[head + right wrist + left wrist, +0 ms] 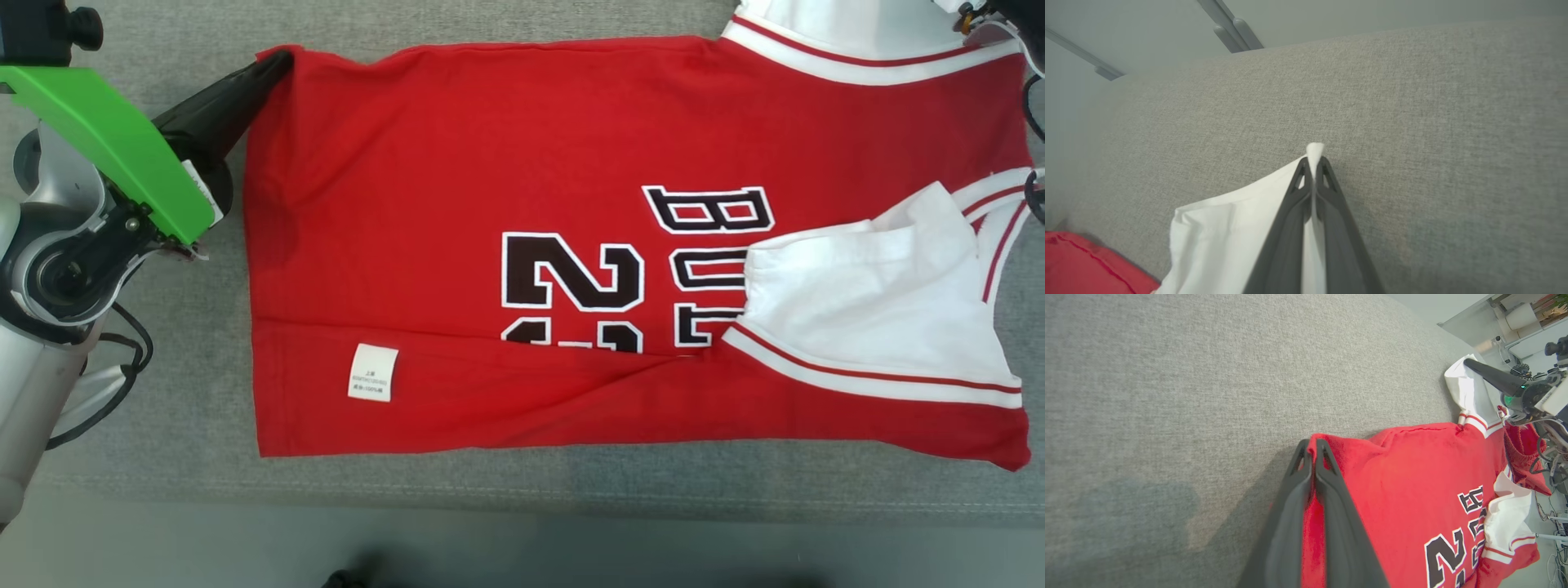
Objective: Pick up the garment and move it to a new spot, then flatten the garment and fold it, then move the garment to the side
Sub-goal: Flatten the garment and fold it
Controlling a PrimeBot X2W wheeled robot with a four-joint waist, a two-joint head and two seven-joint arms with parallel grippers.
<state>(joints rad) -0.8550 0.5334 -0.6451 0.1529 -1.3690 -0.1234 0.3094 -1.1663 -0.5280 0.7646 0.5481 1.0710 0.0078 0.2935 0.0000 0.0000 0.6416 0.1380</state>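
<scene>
Left jaws pinch garment (490, 163) corner | right jaws pinch white edge | spread between

Red-and-white fabric jersey (490, 204) on grey woven surface (163, 457) is viewed straight down from the head and shared close-up, at opposite ends, by both wrist views.

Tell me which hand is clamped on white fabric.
The right hand, shut on a white corner of the jersey; the left hand pinches a red corner instead.
</scene>
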